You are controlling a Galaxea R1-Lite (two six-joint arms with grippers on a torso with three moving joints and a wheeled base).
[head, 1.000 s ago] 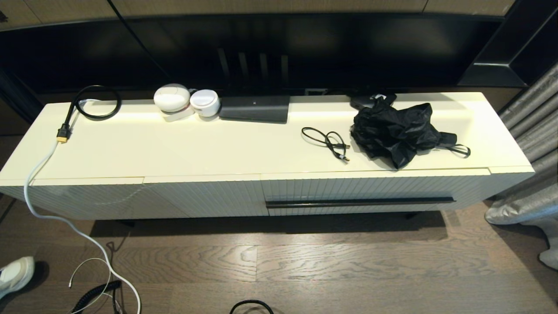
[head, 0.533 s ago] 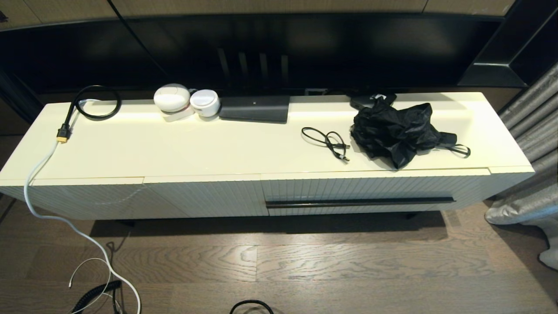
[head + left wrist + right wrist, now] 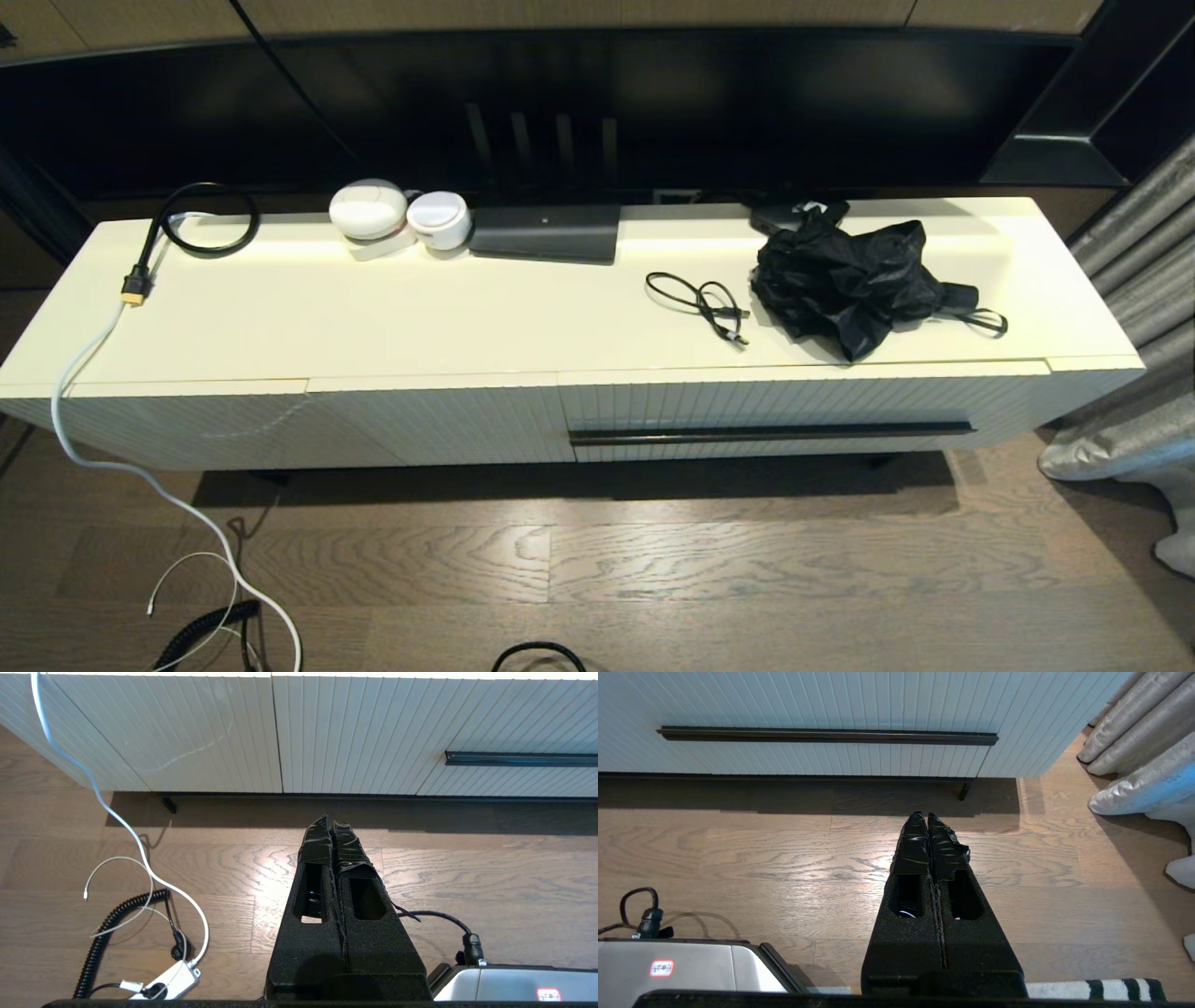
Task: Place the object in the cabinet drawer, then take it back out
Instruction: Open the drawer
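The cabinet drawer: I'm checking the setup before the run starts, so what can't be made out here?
- Inside of the cabinet drawer: hidden in every view by its closed fluted front.
- Black bundle on the cabinet top, head view: crumpled folds hide what it is.
- Both end effectors: outside the head view, seen only from the wrist views.

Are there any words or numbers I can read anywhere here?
None can be read.
Red-framed label on the grey robot base: too small to read.
The same label in the left wrist view: too blurred.
Black box on the cabinet: one tiny pale mark, unreadable.
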